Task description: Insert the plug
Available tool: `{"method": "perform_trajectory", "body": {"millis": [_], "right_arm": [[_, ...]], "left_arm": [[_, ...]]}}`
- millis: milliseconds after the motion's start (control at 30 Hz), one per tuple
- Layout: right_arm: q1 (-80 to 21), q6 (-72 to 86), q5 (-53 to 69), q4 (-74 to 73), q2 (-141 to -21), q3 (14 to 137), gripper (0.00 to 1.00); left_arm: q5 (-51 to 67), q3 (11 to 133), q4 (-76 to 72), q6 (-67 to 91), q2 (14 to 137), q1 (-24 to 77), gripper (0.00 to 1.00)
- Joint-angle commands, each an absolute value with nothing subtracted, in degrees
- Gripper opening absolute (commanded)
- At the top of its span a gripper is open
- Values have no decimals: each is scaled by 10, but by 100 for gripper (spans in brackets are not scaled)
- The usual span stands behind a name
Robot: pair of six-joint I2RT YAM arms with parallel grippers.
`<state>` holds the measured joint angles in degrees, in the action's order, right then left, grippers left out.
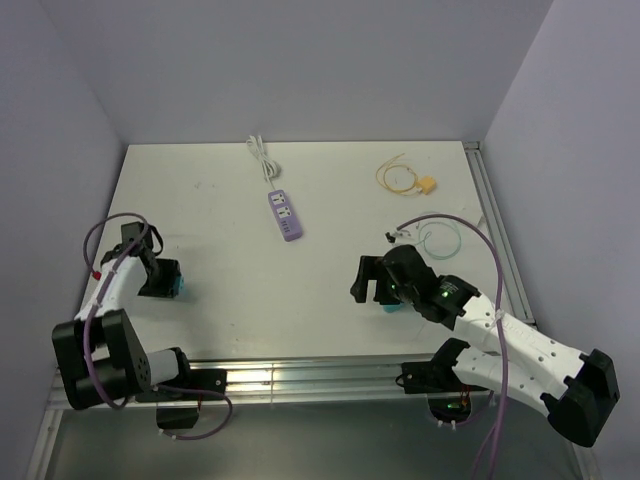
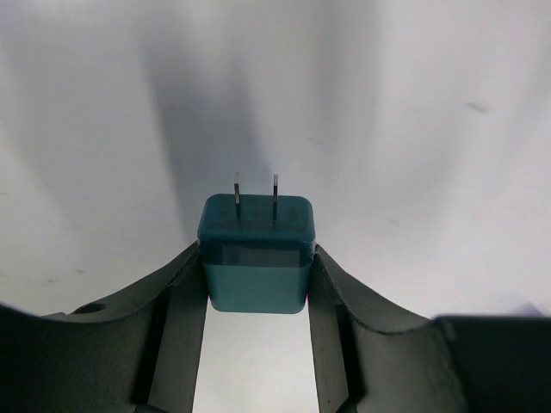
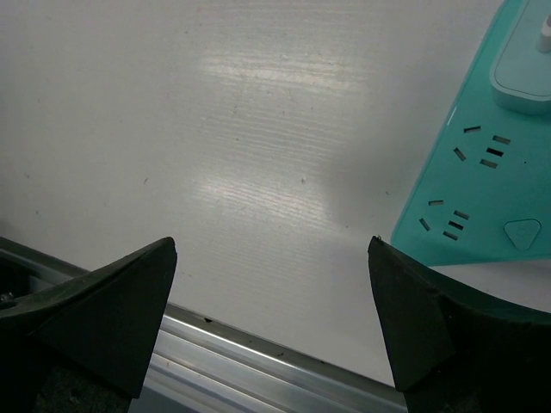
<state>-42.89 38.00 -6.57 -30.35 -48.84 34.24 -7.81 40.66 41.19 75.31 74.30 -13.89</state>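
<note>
Left arm (image 1: pixel 120 285): white link shell, black joint housings, black blocky base. Left purple cable (image 1: pixel 100 235), thin, loops off it, with a small red tag (image 1: pixel 97 272) on the line.

Right arm (image 1: pixel 525 350): same white-and-black build, with rows of small dark dots along the white link. Green light (image 1: pixel 437 293) lit on a black joint. Right purple cable (image 1: pixel 480 235), long and thin.

Left gripper (image 2: pixel 256 258): dark grey fingers (image 2: pixel 168 301), curved inner faces, one round hole.

Right gripper (image 3: pixel 271 310): matte black fingers (image 3: pixel 112 301), blunt wedge tips.
</note>
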Motion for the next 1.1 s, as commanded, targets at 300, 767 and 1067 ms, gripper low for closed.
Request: {"method": "perform_trajectory", "body": {"millis": [300,767,1067], "right_arm": [[-433,410,-15,-296,-471,406,100],[-531,485,-125,-263,-588,545,100],[-626,559,-243,-124,-628,539,87]], "left_arm": [[189,430,226,592,584,-118,0],[300,352,-23,811,571,82,0],[224,343,-6,884,539,179,0]]}}
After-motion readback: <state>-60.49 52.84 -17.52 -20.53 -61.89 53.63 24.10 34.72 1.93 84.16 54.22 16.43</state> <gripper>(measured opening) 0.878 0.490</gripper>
